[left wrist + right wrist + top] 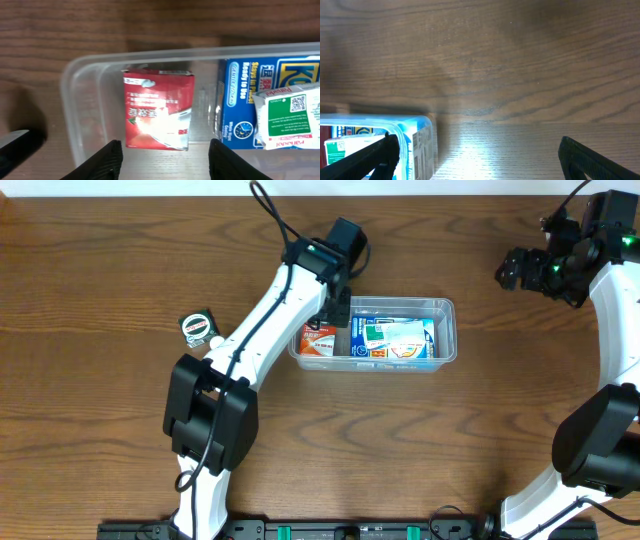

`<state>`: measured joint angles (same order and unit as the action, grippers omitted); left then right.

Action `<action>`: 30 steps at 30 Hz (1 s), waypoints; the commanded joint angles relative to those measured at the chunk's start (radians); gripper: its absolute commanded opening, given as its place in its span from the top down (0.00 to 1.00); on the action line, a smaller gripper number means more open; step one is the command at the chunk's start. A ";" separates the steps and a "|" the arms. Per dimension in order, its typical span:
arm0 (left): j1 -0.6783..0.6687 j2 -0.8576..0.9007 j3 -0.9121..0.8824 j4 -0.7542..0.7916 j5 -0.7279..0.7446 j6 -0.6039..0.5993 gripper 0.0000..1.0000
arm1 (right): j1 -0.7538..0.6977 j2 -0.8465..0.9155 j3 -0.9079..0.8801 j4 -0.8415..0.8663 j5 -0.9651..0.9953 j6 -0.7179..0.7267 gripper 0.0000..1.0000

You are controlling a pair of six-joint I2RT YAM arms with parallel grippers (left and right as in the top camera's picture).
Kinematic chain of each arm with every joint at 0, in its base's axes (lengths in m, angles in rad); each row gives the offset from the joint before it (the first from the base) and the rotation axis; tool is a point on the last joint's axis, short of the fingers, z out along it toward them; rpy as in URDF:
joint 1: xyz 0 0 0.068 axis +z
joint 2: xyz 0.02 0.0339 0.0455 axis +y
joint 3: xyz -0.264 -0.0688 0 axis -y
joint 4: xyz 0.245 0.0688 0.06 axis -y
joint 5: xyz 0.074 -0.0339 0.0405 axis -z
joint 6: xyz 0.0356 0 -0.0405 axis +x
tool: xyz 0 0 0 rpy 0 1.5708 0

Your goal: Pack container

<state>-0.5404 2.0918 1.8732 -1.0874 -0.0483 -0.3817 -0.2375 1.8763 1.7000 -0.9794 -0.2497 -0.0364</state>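
We see the container (pixel 447 308) midway across the table (pixel 100 260). Left gripper (pixel 165 145) over it (1 red packet (pixel 157 112) below): jaws partly open, holding nothing. Right gripper (pixel 479 144): wide open, empty.

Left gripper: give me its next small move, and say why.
Probably lower into the clear container and close on the red carton. The red carton lies flat on its floor beside the blue box, and the left gripper stands open, wider than the carton. A small green-and-white packet lies outside on the table.
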 commanded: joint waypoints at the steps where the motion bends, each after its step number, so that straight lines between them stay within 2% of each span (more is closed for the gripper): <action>1: -0.005 0.047 -0.007 0.000 0.006 -0.043 0.45 | -0.001 0.002 0.004 -0.001 0.000 0.006 0.01; 8: -0.003 0.104 -0.012 -0.009 0.006 -0.079 0.45 | -0.001 0.002 0.004 -0.001 -0.001 0.006 0.01; 10: -0.003 0.113 -0.013 -0.002 0.006 -0.087 0.52 | -0.001 0.002 0.004 -0.001 -0.001 0.006 0.01; 13: -0.003 0.125 -0.013 0.013 0.005 -0.087 0.57 | -0.001 0.002 0.004 -0.001 -0.001 0.006 0.01; 17: 0.000 0.136 -0.013 0.023 -0.006 -0.087 0.58 | -0.002 0.002 0.004 -0.001 -0.001 0.006 0.01; 24: 0.001 0.150 -0.019 0.024 -0.006 -0.088 0.68 | -0.001 0.002 0.004 -0.001 0.000 0.006 0.01; 30: 0.001 0.151 -0.020 0.023 -0.006 -0.088 0.70 | -0.002 0.002 0.004 -0.001 -0.001 0.006 0.01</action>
<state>-0.5442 2.2234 1.8645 -1.0637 -0.0372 -0.4652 -0.2375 1.8763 1.7000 -0.9794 -0.2497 -0.0360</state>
